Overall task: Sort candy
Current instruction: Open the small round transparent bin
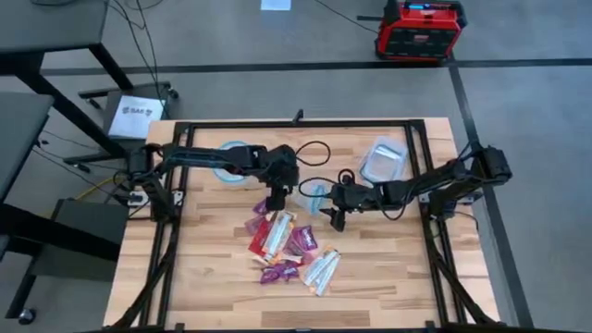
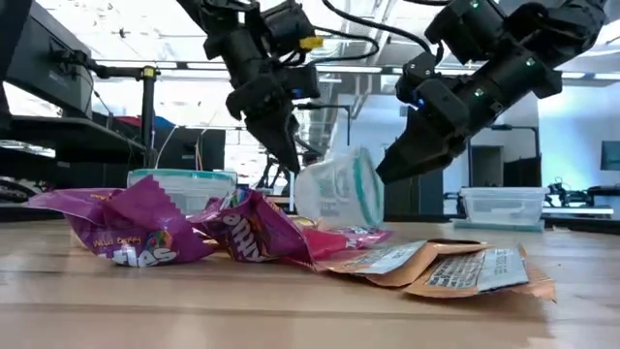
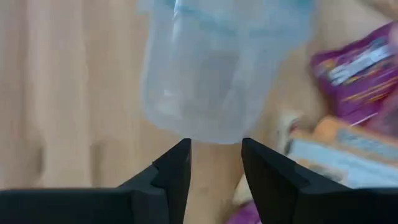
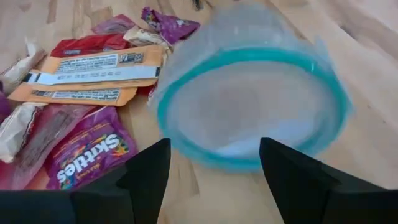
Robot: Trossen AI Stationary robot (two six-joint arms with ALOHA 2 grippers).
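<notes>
Roughly at the table's (image 1: 203,277) middle, going left to right, the left gripper (image 1: 274,199) comes first: it hangs just above the far edge of the candy (image 1: 287,248) pile, pointing down, its fingers (image 3: 174,174) a narrow gap apart and closed on nothing. The left wrist view shows the base of a clear cup (image 3: 217,68) just ahead of those fingertips, apart from them. A second, round container (image 1: 231,157) sits far-left behind this arm.

Next is the candy itself, loose on the bare wood near the middle: purple Skittles packets (image 4: 87,152), orange-white bars (image 4: 81,78), a red packet (image 4: 87,45) and pale wrappers (image 1: 321,268) toward the near right. None of it is in a container yet, so sorting looks barely begun.

Between the two grippers, the cup (image 2: 339,189) with the teal rim lies tipped on its side, mouth toward the right arm.

The right gripper (image 1: 335,215) is low beside it, fingers (image 4: 146,174) spread wide, straddling the rim in the right wrist view without touching it that I can see. A rectangular tub (image 1: 383,159) stands far-right.

The risk I see is the cup: on its side it can roll, and a nudge from either fingertip could send it into the pile and scatter the packets, or off toward the other arm. Both grippers are also close together here, so a careless reach could knock one against the other.
</notes>
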